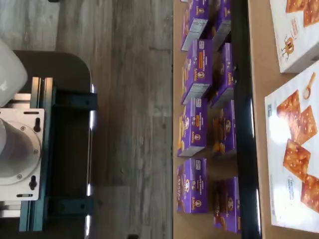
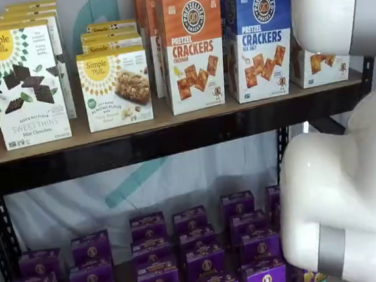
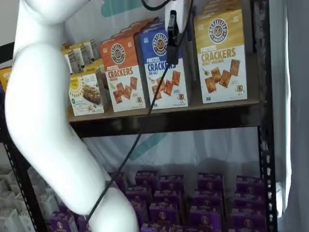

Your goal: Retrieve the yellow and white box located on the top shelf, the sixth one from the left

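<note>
The yellow and white box (image 3: pixel 222 55) stands upright at the right end of the top shelf (image 3: pixel 193 110), next to a blue Pretzel Crackers box (image 3: pixel 161 67). In a shelf view only its white lower corner (image 2: pixel 319 67) shows behind my white arm. A white box front with brown crackers (image 1: pixel 294 164) in the wrist view seems to be the blue box's lower part. My gripper (image 3: pixel 171 50) hangs from the view's top edge with a cable, in front of the blue box. Only a dark finger shows side-on, so I cannot tell its state.
An orange Pretzel Crackers box (image 2: pixel 191 47) and white Simple Mills boxes (image 2: pixel 26 83) stand further left on the top shelf (image 2: pixel 173 126). Several purple boxes (image 2: pixel 198 246) fill the lower shelf. My arm's white links (image 2: pixel 345 186) stand before the shelves. A teal-bracketed mount (image 1: pixel 55 159) shows in the wrist view.
</note>
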